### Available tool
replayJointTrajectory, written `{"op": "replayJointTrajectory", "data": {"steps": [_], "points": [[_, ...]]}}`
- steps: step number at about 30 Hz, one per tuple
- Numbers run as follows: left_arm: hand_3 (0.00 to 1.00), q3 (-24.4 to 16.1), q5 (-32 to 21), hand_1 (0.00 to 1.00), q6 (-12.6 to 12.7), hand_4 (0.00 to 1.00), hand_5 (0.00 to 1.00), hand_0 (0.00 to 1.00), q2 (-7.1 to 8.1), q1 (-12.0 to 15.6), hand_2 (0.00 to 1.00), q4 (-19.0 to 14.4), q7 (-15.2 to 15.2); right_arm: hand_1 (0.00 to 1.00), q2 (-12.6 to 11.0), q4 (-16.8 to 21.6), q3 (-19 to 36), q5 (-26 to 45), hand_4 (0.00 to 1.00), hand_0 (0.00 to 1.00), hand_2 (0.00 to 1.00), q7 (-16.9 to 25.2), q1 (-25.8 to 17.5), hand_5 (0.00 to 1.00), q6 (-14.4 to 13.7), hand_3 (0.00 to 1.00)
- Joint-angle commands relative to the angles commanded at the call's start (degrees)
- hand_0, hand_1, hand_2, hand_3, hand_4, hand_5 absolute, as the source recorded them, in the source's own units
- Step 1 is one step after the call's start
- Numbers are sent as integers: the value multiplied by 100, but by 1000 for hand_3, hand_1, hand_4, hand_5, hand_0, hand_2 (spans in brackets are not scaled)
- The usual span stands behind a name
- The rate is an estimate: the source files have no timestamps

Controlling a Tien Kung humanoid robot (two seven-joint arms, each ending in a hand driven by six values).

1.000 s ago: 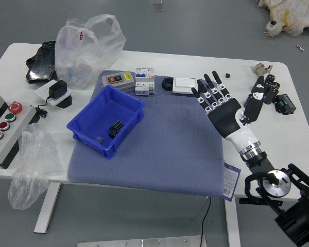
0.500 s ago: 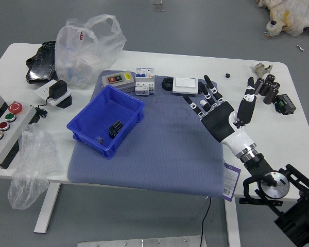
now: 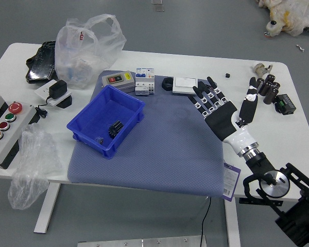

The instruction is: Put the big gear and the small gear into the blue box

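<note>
I'm counting two gears, and both are lying inside the one blue box (image 3: 82, 135): the big gear (image 3: 115, 129) is sitting toward the box's right side, the small gear (image 3: 99, 140) nearer its front-left wall. One right hand (image 3: 224, 121) is hovering over the right edge of the one blue-gray mat (image 3: 159, 154) — its fingers are standing apart, gripping nothing. Five round buttons are showing on the control box (image 3: 13, 136). Against the earlier frame, one finger that was bending inward is now extending alongside the others — box and gears are staying put.
</note>
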Motion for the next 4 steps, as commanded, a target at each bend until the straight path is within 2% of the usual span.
{"op": "replayJointTrajectory", "data": {"steps": [4], "points": [[706,-8,11,470,0,741,522,629,3,-1,531,1,2,998,13,-11,7,39,998,998,998,60,2,998,-93,998]]}}
